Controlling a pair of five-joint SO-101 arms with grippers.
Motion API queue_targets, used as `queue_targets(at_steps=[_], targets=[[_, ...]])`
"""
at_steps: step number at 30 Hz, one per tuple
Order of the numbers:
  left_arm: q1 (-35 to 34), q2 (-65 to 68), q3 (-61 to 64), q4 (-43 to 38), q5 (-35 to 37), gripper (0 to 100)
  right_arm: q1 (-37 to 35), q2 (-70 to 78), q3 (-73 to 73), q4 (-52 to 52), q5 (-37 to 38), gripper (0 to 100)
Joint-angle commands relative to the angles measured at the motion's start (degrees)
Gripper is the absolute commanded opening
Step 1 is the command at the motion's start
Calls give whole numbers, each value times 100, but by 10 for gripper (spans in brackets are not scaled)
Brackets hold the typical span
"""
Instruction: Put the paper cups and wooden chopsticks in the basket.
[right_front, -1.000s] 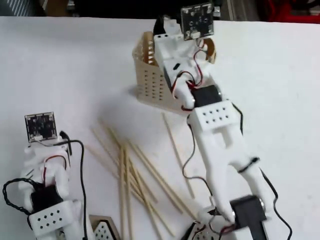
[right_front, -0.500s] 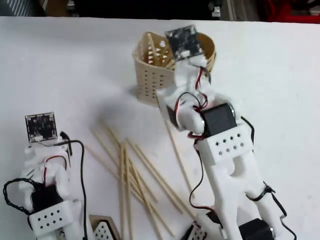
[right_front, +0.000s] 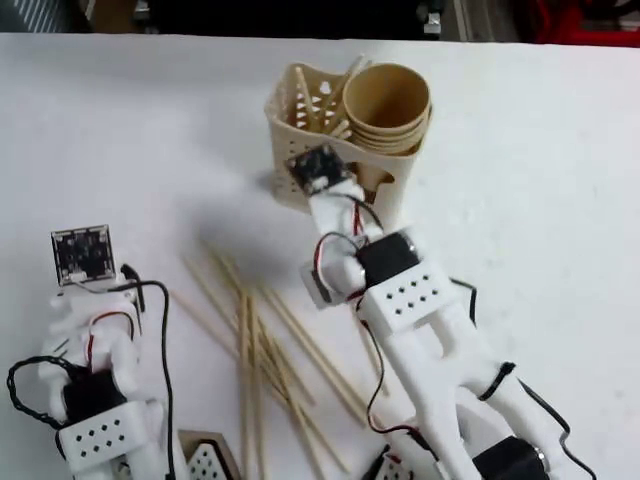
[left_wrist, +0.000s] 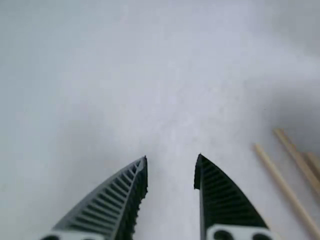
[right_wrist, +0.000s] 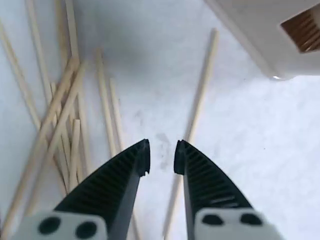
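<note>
Fingers (left_wrist: 120, 200) of ribbed black plastic, each tapering to a point, make up the left gripper (left_wrist: 171, 165), which is spread moderately wide and holds nothing above the matte white table (left_wrist: 150, 75). Its arm, the left arm (right_front: 95, 400), is white moulded plastic with red and black wires and sits at the near left corner. Just beside it, toward the middle of the table, the loose wooden chopsticks (right_front: 260, 350) lie flat in a crossed, fanned heap; they are thin, straight, pale rods of smooth light wood, and the ends of a few show near the left gripper (left_wrist: 287, 185). The right gripper (right_wrist: 161, 152) has the same ribbed black tips, drawn close with only a narrow gap and empty, and hangs just above the table between the heap (right_wrist: 65, 100) and one chopstick lying apart. The right arm (right_front: 410, 300) stretches from the near edge toward the basket (right_front: 300, 150), a cream plastic tub with rows of small holes in its wall. Inside it stand the paper cups (right_front: 385, 95), tan, round and nested one in another, with a few chopsticks leaning beside them.
</note>
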Motion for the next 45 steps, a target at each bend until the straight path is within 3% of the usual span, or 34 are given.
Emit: queue_targets(at_steps=[1,7,23,29,37,45], targets=[[-48,-84,-44,-149,-62,169,92,-163,378,-365,149,93],[-48,-84,-44,-149,-62,169,233,48,756,-400,158,191],[-48,-84,-44,-149,-62,169,374,2308,721,-1596,114,177],[-48,-84,-44,-149,-62,169,330,2492,756,-1552,158,9],[-40,-84,-44,-149,-62,169,321,1692,738,-1358,158,17],[-31,-84,-35,-141,-62,169,-259,-426,721,-382,105,17]])
